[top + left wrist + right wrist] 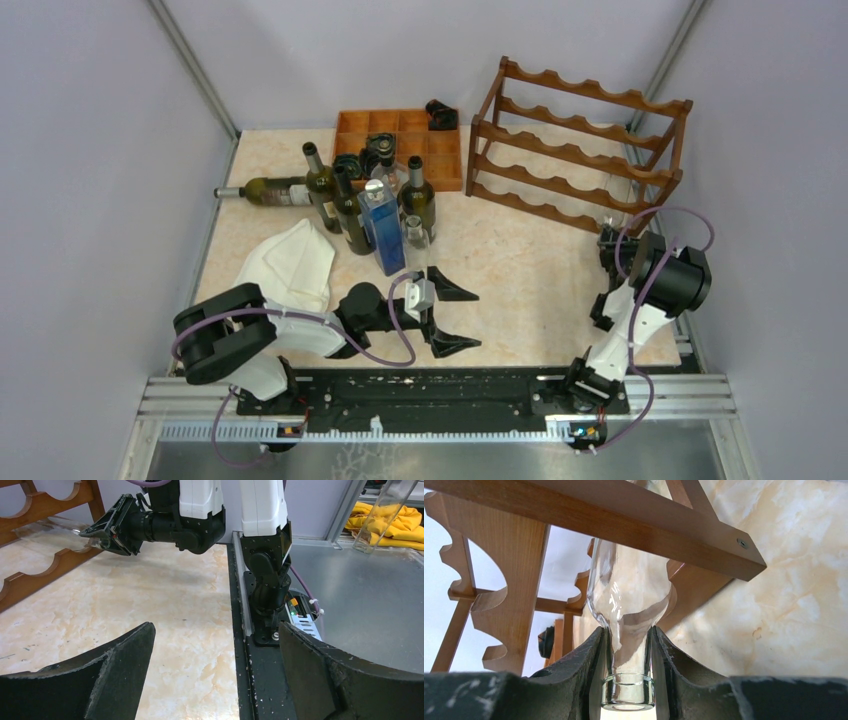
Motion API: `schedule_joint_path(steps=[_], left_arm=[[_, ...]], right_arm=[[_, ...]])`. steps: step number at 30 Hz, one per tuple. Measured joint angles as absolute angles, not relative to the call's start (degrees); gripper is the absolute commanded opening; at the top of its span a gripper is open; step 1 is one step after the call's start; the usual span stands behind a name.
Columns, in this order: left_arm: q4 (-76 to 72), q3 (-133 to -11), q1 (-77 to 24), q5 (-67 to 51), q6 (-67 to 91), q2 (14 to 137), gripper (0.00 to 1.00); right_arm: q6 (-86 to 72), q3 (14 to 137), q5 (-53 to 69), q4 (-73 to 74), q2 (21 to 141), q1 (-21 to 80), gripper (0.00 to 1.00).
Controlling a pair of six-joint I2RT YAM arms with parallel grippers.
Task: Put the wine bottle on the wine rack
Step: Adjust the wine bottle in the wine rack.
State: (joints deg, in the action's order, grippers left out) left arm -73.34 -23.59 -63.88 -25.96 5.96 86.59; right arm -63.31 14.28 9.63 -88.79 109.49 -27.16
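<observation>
Pale desk [520, 290] shows the job nearly done: the right claw [626, 647] is clenched on the clear bottle [629, 590] by its neck, poked low into the rack [624, 517] but not let go, and the left claw [450, 318] gapes wide, holding nothing.

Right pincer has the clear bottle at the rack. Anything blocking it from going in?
Nothing visible. The right pincer grips the clear bottle by its neck, and the body already reaches in between the wine rack rails. No other bottle shows in that slot; its far end is hidden.
</observation>
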Motion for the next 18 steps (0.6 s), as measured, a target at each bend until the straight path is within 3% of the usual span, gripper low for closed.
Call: schedule_joint_path(steps=[18], left_arm=[[-73.34, -23.62, -63.88, -26.15, 5.98, 86.61, 0.99]], right_arm=[[-63.2, 12.71, 9.13, -86.46, 105.8, -27.16, 0.09]])
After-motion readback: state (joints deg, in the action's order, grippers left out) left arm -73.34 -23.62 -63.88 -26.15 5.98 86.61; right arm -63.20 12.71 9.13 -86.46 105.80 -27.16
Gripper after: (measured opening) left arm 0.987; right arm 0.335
